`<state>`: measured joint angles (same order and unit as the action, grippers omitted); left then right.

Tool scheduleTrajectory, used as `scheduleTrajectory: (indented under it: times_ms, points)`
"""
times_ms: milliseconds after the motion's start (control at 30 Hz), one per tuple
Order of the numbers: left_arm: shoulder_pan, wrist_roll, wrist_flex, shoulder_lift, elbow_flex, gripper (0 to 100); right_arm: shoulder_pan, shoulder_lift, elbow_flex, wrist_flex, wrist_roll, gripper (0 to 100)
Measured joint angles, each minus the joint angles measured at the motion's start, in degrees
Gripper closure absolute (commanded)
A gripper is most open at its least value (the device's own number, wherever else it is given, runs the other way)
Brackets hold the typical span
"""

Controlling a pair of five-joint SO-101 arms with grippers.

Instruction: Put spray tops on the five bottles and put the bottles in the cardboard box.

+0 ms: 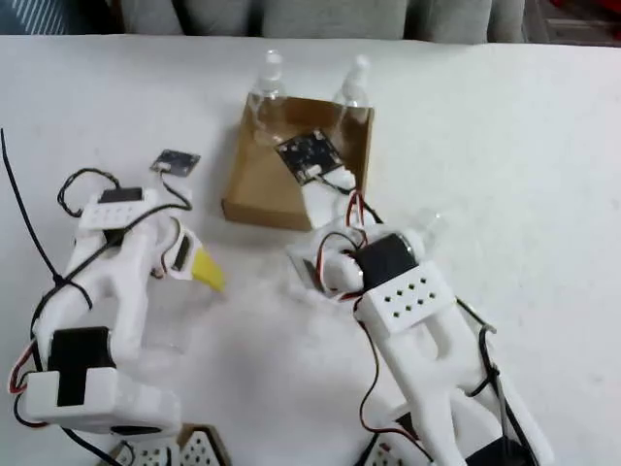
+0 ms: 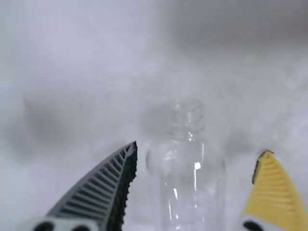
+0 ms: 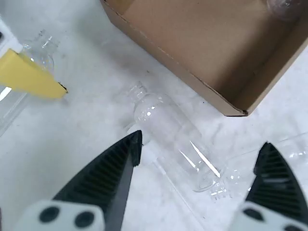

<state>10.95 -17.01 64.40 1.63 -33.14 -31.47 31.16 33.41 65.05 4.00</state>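
Note:
The cardboard box (image 1: 262, 180) lies at the middle back of the table. Two clear bottles with spray tops (image 1: 267, 97) (image 1: 354, 97) stand at its far end. My left gripper (image 2: 199, 150) is open, its grey and yellow fingers on either side of a topless clear bottle (image 2: 185, 163). My right gripper (image 3: 202, 142) is open above another topless bottle (image 3: 168, 132), which lies on the table just in front of the box's near wall (image 3: 192, 77). A third loose bottle (image 3: 288, 149) lies beside it. The left gripper's yellow finger (image 3: 33, 77) shows in the right wrist view beside its bottle (image 3: 41, 48).
In the high view the left arm (image 1: 107, 291) is at the left and the right arm (image 1: 408, 301) at centre right, its wrist close to the box's front edge. Black cables (image 1: 29, 233) trail at the left. White tabletop spreads to the right (image 1: 524, 175).

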Motion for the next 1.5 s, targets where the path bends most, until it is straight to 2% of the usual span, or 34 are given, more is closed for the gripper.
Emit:
scheduleTrajectory:
  times_ms: [200, 400, 700, 767, 867, 900, 967, 1133, 1400, 1500]
  points:
    - [-0.09, -1.49, -1.85, 0.0, -0.53, 64, 0.0, 0.0, 0.0, 0.0, 0.0, 66.9]
    - [-0.79, -0.97, -2.37, 3.25, -0.53, 73, 0.0, 0.0, 0.0, 0.0, 0.0, 66.9]
    - [-1.32, -0.88, -1.14, 6.15, 1.85, 75, 0.0, 0.0, 0.0, 0.0, 0.0, 66.9]
    - [-1.32, -0.88, -0.79, 6.15, 1.85, 81, 0.0, 0.0, 0.0, 0.0, 0.0, 66.9]
    - [-1.32, -0.88, -0.79, 6.15, 1.85, 96, 0.0, 0.0, 0.0, 0.0, 0.0, 66.9]
    - [-1.41, -0.88, -0.62, 6.24, 1.85, 99, 0.0, 0.0, 0.0, 0.0, 0.0, 66.9]
    - [-1.49, -2.37, -0.53, 6.24, 1.85, 97, 0.0, 0.0, 0.0, 0.0, 0.0, 66.9]
    - [-1.49, -5.27, 0.26, 6.33, 2.37, 98, 0.0, 0.0, 0.0, 0.0, 0.0, 66.9]
    - [-1.49, -5.27, 0.62, 6.33, 2.37, 98, 1.32, 0.53, 0.0, 0.09, 0.0, 66.9]
    - [-1.41, -2.11, 0.79, 4.75, 2.37, 98, 4.31, 0.7, 0.0, 1.76, 0.0, 66.9]
